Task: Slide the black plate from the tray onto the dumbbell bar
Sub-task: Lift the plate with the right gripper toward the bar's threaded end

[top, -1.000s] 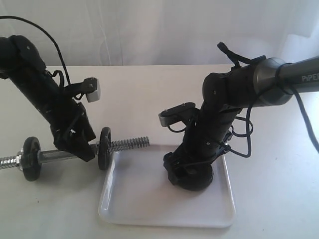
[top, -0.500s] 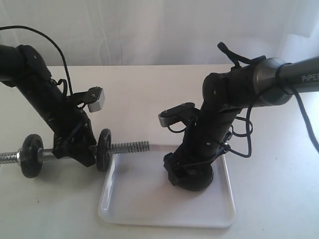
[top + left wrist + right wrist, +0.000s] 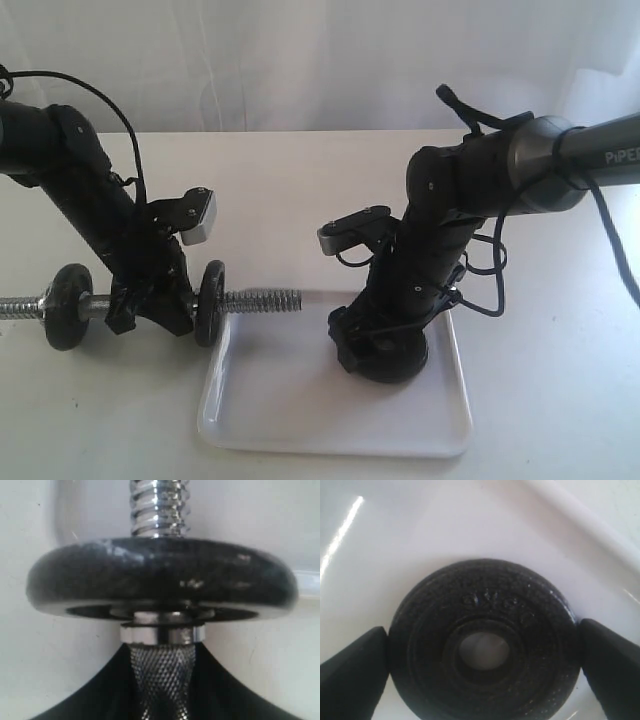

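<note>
The black plate [image 3: 485,600] lies flat in the white tray [image 3: 280,400], toward its far right part. My right gripper [image 3: 385,358] reaches down onto it, and in the right wrist view the right gripper [image 3: 484,636] has a finger pressed on each side of the plate's rim. The chrome dumbbell bar [image 3: 262,298] lies about level just left of the tray, its threaded end over the tray's rim. It carries two look-alike black discs [image 3: 209,302] [image 3: 65,307]. Between them my left gripper [image 3: 150,308] is shut on the bar's knurled middle [image 3: 162,680].
The tray's low rim [image 3: 580,515] runs close behind the plate. The bar's bare left end [image 3: 18,306] reaches the picture's left edge. A white curtain hangs behind the white table [image 3: 560,400].
The left arm has leaned down and levelled the bar: its threaded end dropped toward the tray rim and its left end rose. The right arm and plate stayed still.
</note>
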Controlling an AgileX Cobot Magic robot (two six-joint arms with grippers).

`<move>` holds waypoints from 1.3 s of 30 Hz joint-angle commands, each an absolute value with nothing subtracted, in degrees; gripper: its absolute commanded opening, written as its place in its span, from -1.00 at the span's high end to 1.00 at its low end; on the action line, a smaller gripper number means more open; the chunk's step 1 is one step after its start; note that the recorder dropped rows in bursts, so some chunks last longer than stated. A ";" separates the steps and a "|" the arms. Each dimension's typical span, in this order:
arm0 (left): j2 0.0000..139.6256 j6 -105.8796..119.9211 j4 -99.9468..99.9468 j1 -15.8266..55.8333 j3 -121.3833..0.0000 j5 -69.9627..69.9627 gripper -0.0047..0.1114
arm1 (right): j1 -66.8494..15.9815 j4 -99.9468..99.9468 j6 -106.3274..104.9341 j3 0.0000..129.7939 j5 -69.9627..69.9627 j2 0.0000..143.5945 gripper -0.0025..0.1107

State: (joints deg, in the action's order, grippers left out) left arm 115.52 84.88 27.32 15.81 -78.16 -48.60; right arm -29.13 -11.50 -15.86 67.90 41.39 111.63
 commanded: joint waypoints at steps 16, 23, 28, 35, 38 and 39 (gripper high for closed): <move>113.50 86.79 29.98 15.87 -77.69 -43.63 0.92 | -29.04 -18.65 -24.05 67.92 40.06 105.40 0.96; 112.00 86.56 32.49 13.84 -77.69 -45.43 0.92 | -28.93 -19.93 -24.42 67.92 38.27 103.42 0.96; 112.00 87.35 32.97 13.33 -77.69 -46.46 0.92 | -28.10 -26.01 -30.92 67.92 38.16 101.99 0.96; 111.74 88.73 33.23 13.33 -77.69 -48.26 0.92 | -21.99 -48.47 -48.61 67.92 42.34 100.76 0.96; 110.84 88.73 33.73 13.33 -77.69 -48.16 0.92 | -19.57 -54.27 -53.00 67.92 43.97 100.76 0.96; 110.65 88.62 33.73 13.33 -77.69 -48.16 0.92 | -18.87 -55.77 -54.18 67.92 44.49 100.76 0.96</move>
